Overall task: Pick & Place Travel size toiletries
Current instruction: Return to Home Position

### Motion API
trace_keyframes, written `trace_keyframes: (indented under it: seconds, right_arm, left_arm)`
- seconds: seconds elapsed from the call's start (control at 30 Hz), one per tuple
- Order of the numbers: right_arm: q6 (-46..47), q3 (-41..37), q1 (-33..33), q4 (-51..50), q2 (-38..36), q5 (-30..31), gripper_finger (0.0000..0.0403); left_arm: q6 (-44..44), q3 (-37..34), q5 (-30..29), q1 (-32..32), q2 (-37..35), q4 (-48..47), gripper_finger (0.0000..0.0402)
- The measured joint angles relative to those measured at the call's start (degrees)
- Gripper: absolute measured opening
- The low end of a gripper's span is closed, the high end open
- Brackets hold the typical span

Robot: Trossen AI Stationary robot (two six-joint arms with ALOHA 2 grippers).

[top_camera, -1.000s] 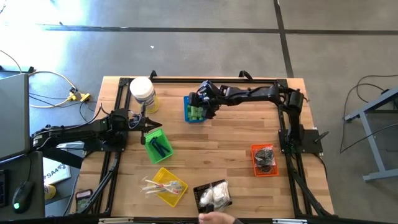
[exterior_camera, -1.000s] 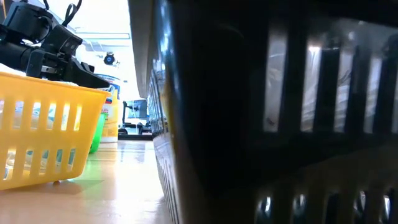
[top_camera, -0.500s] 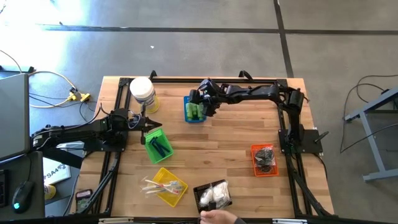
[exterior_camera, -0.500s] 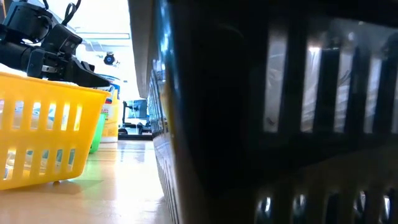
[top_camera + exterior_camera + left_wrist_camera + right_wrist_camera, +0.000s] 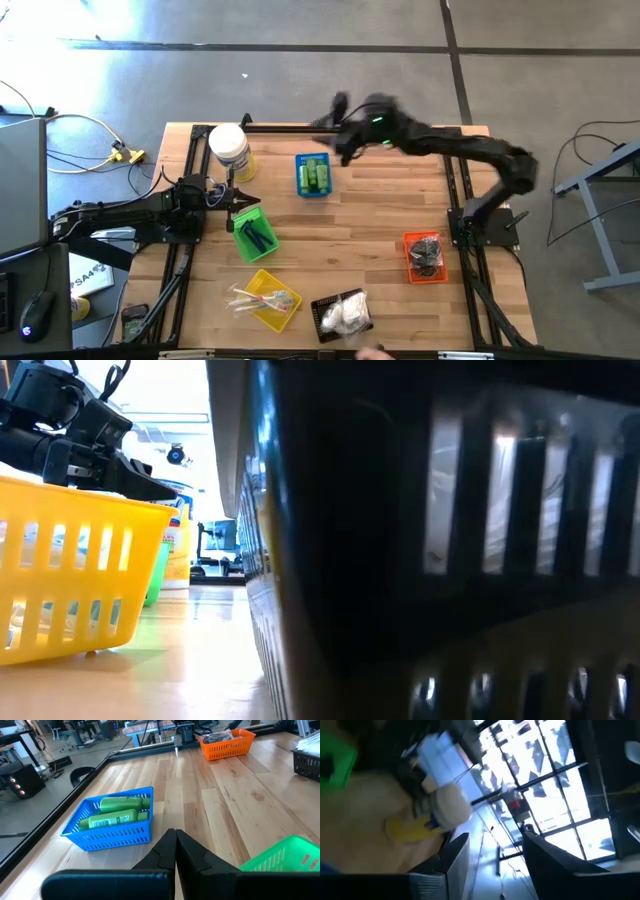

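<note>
- Bottom centre of the high view: I see the black basket (image 5: 322, 312) holding white packets (image 5: 346, 316). Left of it, the yellow basket (image 5: 262, 279) holds pale sticks (image 5: 262, 298).
- Mid-frame: the green basket (image 5: 240, 222) sits by my clenched, empty left end effector (image 5: 175, 831). At right, the orange basket (image 5: 409, 240) holds black pieces (image 5: 427, 254).
- Upper centre: the blue basket (image 5: 299, 176) holds green bottles (image 5: 317, 175). My right end effector (image 5: 492, 842) is just upper right of it, fingers spread, empty.
</note>
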Motion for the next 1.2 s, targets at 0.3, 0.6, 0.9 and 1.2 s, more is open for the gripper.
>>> trace_keyframes:
  seconds: [0.3,0.6,0.9,1.2]
  right_arm:
    - [50.7,0.0,-7.1,-6.7,-20.9,-21.3,0.0121]
    - [62.5,-0.4,-9.6,-27.5,-37.0,-16.9,0.0046]
    - [63.8,-19.5,-8.0,-23.8,-56.3,-14.6,0.0004]
    - [72.6,-40.1,-7.9,-15.9,-72.0,-12.6,0.0003]
  left_arm:
    - [-0.7,0.0,0.0,0.0,0.0,0.0,0.0]
    - [-0.7,0.0,0.0,0.0,0.0,1.1,0.0]
    - [-0.5,0.0,0.0,0.0,0.0,2.0,0.0]
    - [-0.5,0.0,0.0,0.0,0.0,3.7,0.0]
